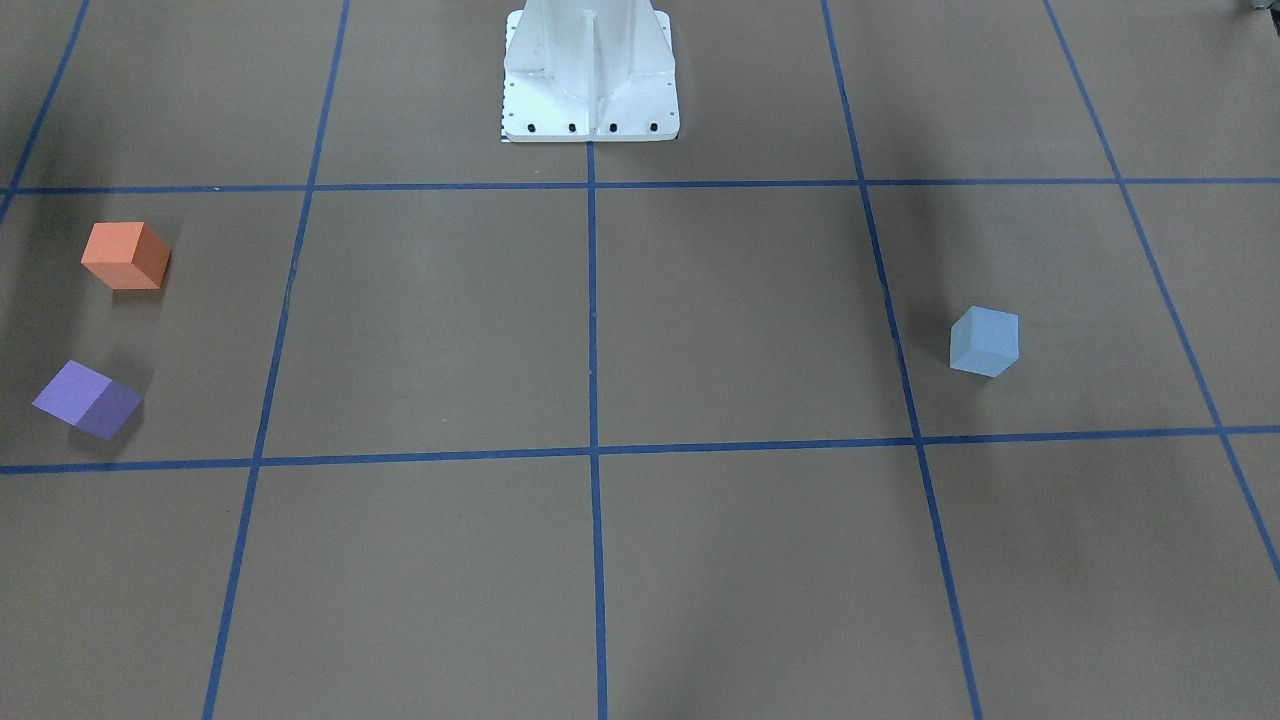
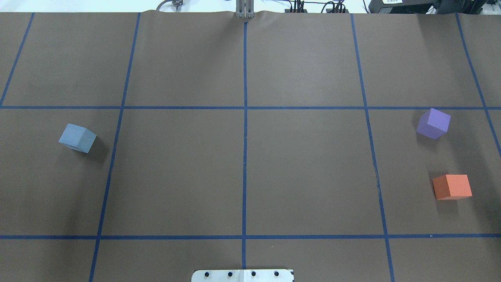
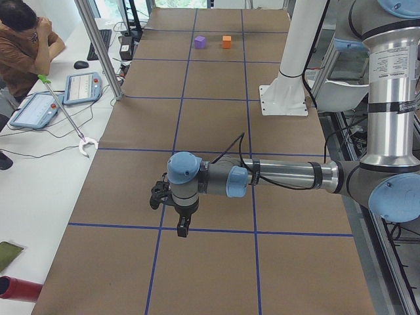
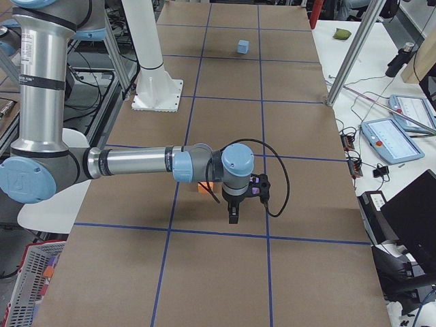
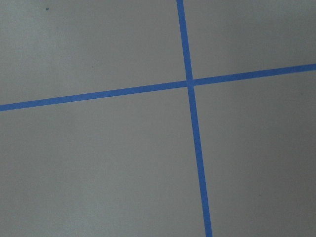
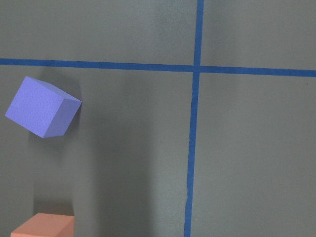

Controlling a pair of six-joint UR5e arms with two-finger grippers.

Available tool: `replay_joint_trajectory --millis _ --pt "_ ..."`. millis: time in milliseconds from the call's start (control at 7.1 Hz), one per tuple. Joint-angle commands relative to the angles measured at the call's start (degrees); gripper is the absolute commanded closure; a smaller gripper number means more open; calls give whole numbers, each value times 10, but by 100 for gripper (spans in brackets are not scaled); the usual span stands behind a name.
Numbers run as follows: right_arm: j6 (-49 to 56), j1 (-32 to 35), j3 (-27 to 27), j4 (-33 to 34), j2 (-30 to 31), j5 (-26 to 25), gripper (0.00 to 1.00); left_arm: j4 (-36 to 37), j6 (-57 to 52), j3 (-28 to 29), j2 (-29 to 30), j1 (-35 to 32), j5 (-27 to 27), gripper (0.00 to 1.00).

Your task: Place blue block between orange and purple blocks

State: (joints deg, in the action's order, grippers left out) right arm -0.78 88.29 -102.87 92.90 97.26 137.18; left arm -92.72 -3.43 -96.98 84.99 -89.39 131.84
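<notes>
Blue block (image 2: pixel 77 138) on the table (image 2: pixel 242 172), robot's left side, well apart from the purple block (image 2: pixel 433 123) and orange block (image 2: pixel 452 187), 2 near neighbours at the far right with a gap between. Left gripper (image 3: pixel 182 230) and right gripper (image 4: pixel 234 216) both above the table; wide or narrow, cannot tell.

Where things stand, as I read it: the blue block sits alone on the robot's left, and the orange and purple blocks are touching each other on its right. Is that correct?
Not quite. The orange block and the purple block are not touching: the overhead exterior view shows a clear gap between them. The rest holds: the blue block sits alone on the robot's left, and the other two are on its right.
</notes>
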Motion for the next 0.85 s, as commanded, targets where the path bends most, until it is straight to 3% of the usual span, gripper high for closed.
replay_joint_trajectory --millis 0,423,704 --pt "1 0 -1 0 0 -2 0 -1 0 0 0 0 0 0" --pt "1 0 -3 0 -1 -2 0 3 6 -2 24 1 -3 0" --pt "0 0 -9 0 0 -1 0 -14 4 -42 43 7 3 0"
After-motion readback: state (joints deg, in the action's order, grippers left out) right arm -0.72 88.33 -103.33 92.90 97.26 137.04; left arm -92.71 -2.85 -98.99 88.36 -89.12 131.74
